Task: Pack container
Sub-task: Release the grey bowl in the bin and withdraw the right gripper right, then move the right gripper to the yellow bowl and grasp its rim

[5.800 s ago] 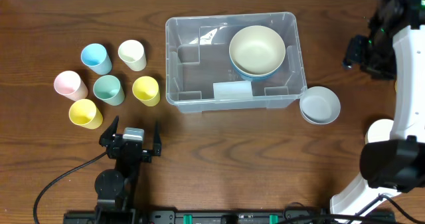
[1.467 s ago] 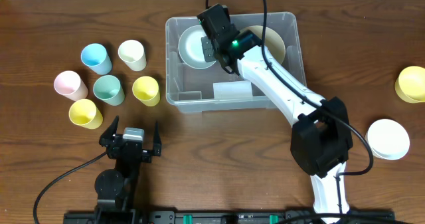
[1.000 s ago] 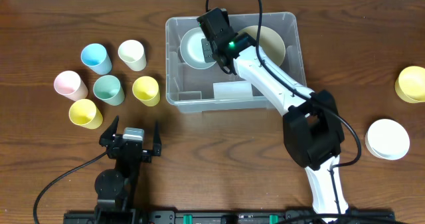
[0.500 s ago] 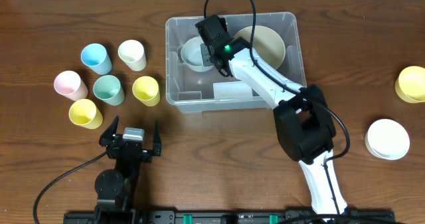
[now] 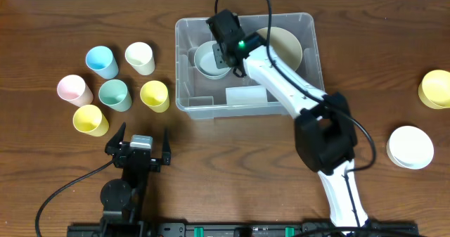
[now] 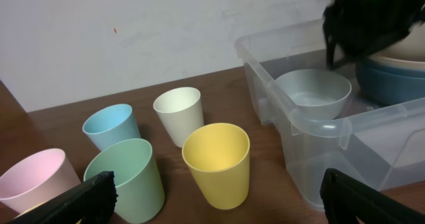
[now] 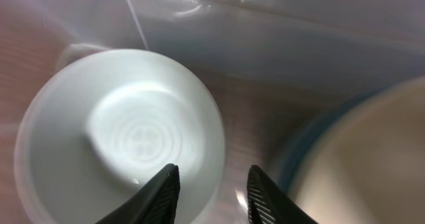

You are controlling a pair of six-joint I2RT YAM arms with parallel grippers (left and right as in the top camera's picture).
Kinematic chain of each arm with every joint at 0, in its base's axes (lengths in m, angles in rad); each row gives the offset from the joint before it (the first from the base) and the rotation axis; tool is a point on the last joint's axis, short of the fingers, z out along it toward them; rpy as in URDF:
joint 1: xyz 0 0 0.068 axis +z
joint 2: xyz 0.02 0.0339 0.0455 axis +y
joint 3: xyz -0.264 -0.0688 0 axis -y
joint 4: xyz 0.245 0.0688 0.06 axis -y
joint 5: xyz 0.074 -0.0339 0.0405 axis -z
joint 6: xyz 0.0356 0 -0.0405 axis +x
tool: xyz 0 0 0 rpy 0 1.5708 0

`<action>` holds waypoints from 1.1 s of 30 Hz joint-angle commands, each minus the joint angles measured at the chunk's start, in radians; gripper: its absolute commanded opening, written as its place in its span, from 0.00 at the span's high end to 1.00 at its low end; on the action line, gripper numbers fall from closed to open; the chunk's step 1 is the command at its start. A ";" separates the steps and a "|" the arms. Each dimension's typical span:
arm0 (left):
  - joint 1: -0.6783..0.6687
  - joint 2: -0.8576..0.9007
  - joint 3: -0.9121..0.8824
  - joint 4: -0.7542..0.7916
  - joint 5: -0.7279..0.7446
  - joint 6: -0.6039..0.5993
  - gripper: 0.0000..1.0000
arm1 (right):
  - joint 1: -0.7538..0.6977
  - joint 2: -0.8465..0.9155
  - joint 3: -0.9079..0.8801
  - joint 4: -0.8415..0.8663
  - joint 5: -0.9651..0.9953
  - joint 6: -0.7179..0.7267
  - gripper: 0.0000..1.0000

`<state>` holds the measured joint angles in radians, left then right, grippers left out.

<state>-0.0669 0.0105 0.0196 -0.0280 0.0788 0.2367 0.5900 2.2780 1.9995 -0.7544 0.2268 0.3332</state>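
Six plastic cups are grouped at the left, from the pink cup (image 5: 73,89) to the yellow cup (image 5: 155,95); none has been packed yet. The left gripper (image 5: 139,147) is parked below them with its jaws spread wide, and nothing is held.

The container (image 5: 177,68) is placed at the middle of the far side of the table. It is a clear rectangular bin with rounded corners, a rimmed edge and moulded inner ribs.

In its left half a small pale bowl (image 5: 207,60) is now seen resting on the floor, where a moment earlier it was carried higher. The right gripper (image 7: 207,184) has been loosened over the bowl's rim, so the bowl is judged released and one more item packed. A cream bowl nested in a blue bowl (image 5: 281,47) fills the right half.

A yellow bowl and a white bowl are left at the far right.
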 commanded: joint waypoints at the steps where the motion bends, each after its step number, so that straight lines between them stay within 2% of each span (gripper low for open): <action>1: 0.005 -0.005 -0.016 -0.035 0.015 0.002 0.02 | -0.015 -0.172 0.107 -0.082 0.006 -0.027 0.54; 3: 0.005 -0.005 -0.016 -0.035 0.015 0.003 0.02 | -0.031 -0.238 0.126 -0.158 0.013 -0.027 0.50; 8: 0.005 -0.005 -0.016 -0.035 0.015 0.003 0.02 | -0.133 -0.383 0.127 -0.309 0.030 -0.002 0.47; 12: 0.005 -0.005 -0.016 -0.035 0.015 0.003 0.02 | -0.301 -0.447 0.127 -0.446 0.032 0.034 0.47; 18: 0.005 -0.005 -0.016 -0.035 0.015 0.003 0.02 | -0.590 -0.440 0.107 -0.575 0.020 0.098 0.50; 23: 0.005 -0.005 -0.016 -0.035 0.015 0.003 0.02 | -0.800 -0.430 0.021 -0.554 -0.038 0.129 0.51; 28: 0.005 -0.005 -0.016 -0.035 0.015 0.003 0.02 | -0.980 -0.425 -0.122 -0.442 -0.103 0.116 0.51; 33: 0.005 -0.005 -0.016 -0.035 0.015 0.003 0.02 | -1.089 -0.424 -0.276 -0.273 -0.127 0.000 0.50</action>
<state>-0.0669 0.0105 0.0196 -0.0280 0.0784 0.2363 -0.4698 1.8465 1.7752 -1.0607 0.1329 0.4061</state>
